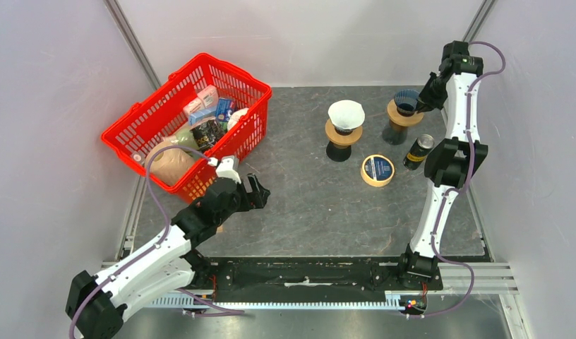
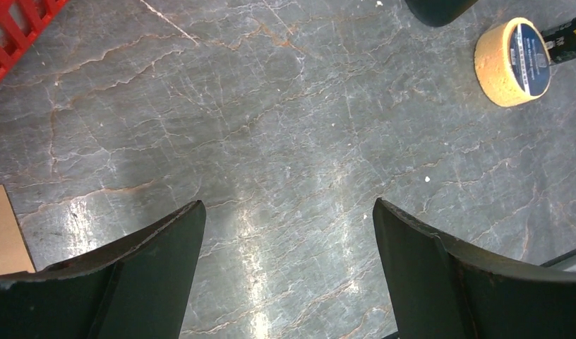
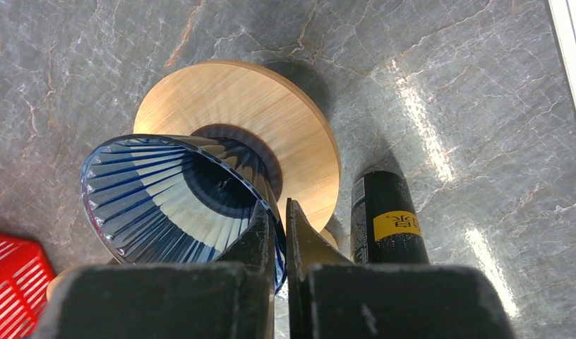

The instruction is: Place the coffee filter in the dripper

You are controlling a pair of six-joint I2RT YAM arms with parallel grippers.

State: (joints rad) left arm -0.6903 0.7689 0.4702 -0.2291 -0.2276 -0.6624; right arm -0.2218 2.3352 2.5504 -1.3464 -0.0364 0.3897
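My right pincer [image 3: 279, 208] was at the far right corner of the desk [image 1: 306, 205], clenched on the rim of a blue ribbed dripper [image 3: 172, 198]. One finger was inside the cone and the other outside, with only a thin slit between them where the rim passed. The dripper was seated in a round wooden collar [image 3: 271, 120] on a dark stand and leaned a little toward my fingers.

The white coffee filter [image 1: 346, 113] was not in my grip. It sat open side up in the top of a second wooden-collared stand, to the left of the blue dripper and apart from it, clear of both pincers.

A dark can [image 3: 387, 226] stood just beside the dripper's stand, on the near side. It carried a yellow label with dark characters and a narrow white strip of fine print, and I could read neither. A roll of tan tape [image 2: 512, 62] lay flat on the desk in front of the two stands. Its core had a blue label with pale lettering too small to make out.

My left pincer [image 2: 289, 212] was released, its two dark fingers spread wide above bare grey marbled desk on the near left. A red plastic basket [image 1: 147, 113] stood at the far left, filled with packets and bottles whose printing was too small to read. A flat tan piece of card [image 2: 3, 233] lay at the left edge of my left wrist view.
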